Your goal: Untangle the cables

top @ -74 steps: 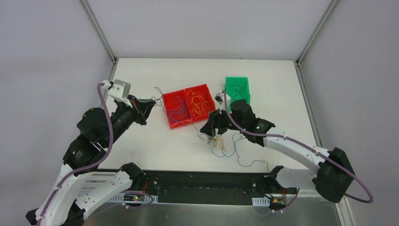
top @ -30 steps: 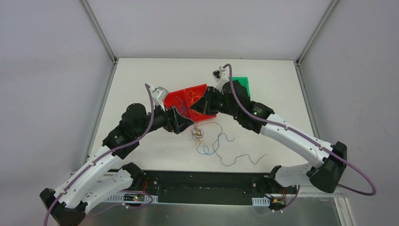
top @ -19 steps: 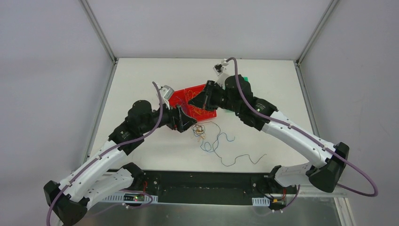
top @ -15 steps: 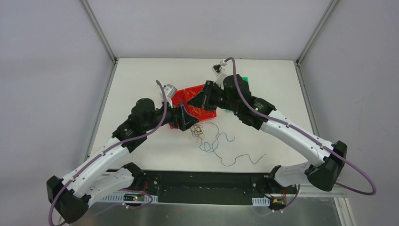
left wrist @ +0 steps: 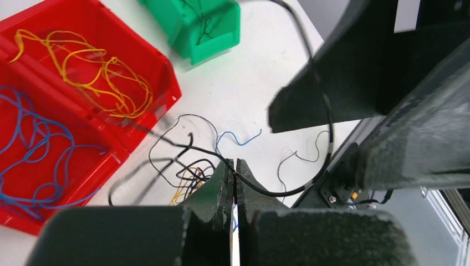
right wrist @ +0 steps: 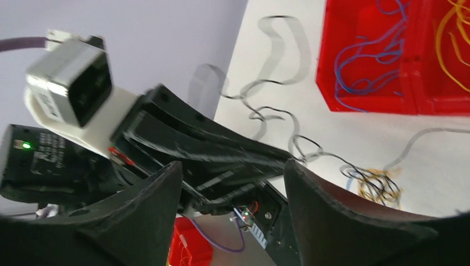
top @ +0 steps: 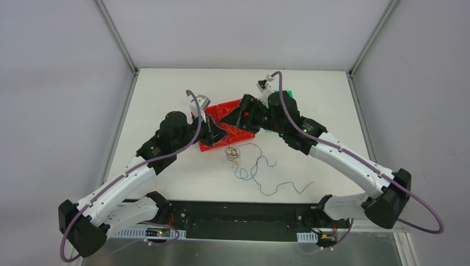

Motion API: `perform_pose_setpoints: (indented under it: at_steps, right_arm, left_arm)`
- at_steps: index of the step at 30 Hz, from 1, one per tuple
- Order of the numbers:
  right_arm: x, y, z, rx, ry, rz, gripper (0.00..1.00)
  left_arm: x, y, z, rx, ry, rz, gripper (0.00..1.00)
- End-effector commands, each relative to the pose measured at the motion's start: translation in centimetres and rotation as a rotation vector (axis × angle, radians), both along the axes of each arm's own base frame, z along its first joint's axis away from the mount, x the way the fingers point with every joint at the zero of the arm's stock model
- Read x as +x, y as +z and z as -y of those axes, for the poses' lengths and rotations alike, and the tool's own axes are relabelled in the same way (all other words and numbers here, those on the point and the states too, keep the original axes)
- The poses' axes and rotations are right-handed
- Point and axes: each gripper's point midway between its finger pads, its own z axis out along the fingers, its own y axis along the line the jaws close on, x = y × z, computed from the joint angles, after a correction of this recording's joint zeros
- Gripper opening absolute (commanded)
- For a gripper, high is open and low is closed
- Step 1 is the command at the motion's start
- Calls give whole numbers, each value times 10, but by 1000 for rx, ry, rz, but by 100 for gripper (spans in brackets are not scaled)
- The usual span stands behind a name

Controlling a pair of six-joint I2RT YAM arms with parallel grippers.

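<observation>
A small tangle of black and orange-yellow cables [top: 233, 153] lies on the white table just in front of the red bins [top: 244, 133]. My left gripper [left wrist: 234, 176] is shut on a thin black cable [left wrist: 277, 191] that runs from the tangle [left wrist: 185, 177] through the tips and loops away to the right. In the top view the left gripper [top: 221, 132] hangs over the front edge of the bins. Close beside it, over the bins, my right gripper [top: 237, 115] stands open; nothing lies between its fingers [right wrist: 332, 210], only the left arm shows beyond.
One red bin compartment holds orange-yellow cables [left wrist: 88, 77], the other blue cables [left wrist: 33, 155]. A green bin [left wrist: 194, 27] stands to the right of them, mostly hidden by the right arm in the top view. A loose blue cable [top: 250, 169] and a dark one [top: 288, 187] lie toward the near edge.
The left gripper has moved in toward the red bins and closed on the black cable. The right gripper, shut a second ago, has opened.
</observation>
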Motion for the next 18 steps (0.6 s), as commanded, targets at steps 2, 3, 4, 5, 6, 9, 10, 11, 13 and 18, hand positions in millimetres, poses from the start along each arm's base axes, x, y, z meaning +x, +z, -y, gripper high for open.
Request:
perform_pose_setpoints:
  at_steps: [2,3,4,5,6,9,10,11,13,18]
  right_arm:
    - [-11,-14,44,4,-63,45,73]
    - [-15,-20,51,-2,-67,52,75]
    - [-19,-27,58,-15,-70,61,76]
    - [-23,-33,63,-26,-64,76,76]
    - [-28,-41,68,-43,-51,88,77]
    - [-40,-72,76,-104,0,110,76]
    - [-43,-82,77,-123,21,120,75]
    - [-45,-91,75,-139,41,130,74]
    - [-48,-106,71,-168,73,146,72]
    - [-44,-126,47,-198,105,201,72]
  left_arm:
    - [8,23,-21,6,112,49,0]
    - [7,25,-22,8,113,50,0]
    - [6,26,-23,10,112,52,0]
    - [5,28,-22,7,109,53,0]
    - [4,31,-22,2,103,54,0]
    - [0,40,-18,-23,80,53,0]
    - [-1,44,-17,-33,76,51,0]
    - [-2,48,-16,-45,67,51,0]
    - [-5,58,-13,-67,51,52,0]
    - [-9,75,-11,-110,38,58,0]
